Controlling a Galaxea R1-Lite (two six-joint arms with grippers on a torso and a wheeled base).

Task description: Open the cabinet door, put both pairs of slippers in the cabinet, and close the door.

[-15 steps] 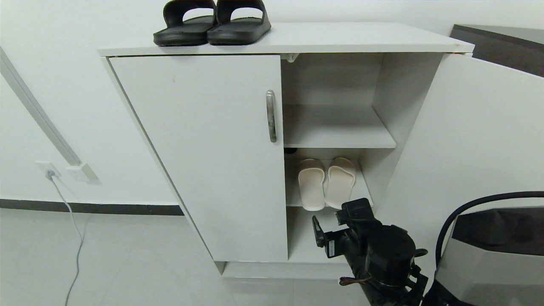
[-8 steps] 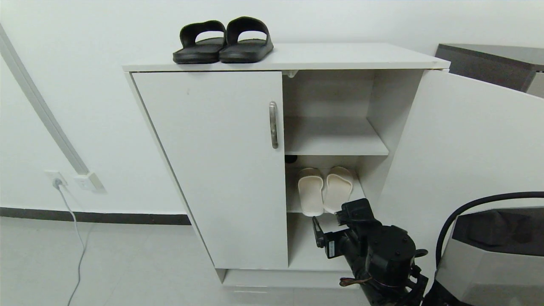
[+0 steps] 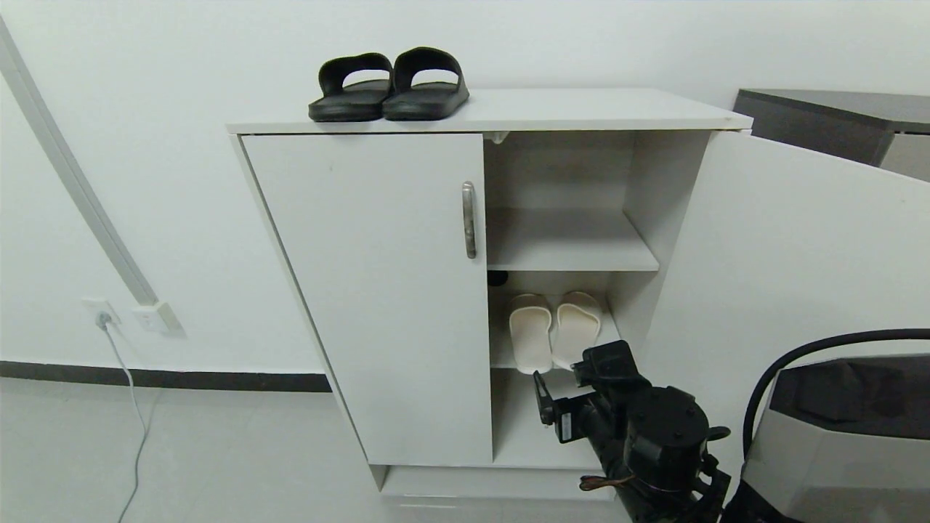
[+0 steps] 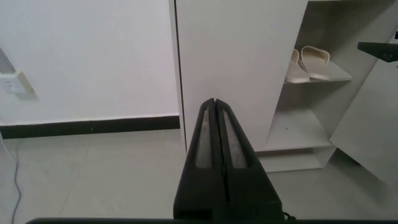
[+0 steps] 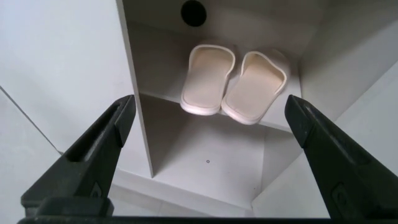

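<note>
Nearest: right gripper sits low in front of cabinet, at its open right half, fingers spread wide. Right wrist view frames white slippers in that gap, well apart from fingers. Left gripper is pressed together, pinching nothing, over floor by closed left door.

White pair sits side by side on middle shelf. Right wrist cam also catches round hole behind them. Right door stands open.

Head view adds black slippers on cabinet top, above closed door. Farther left on wall: wall socket with cable.
</note>
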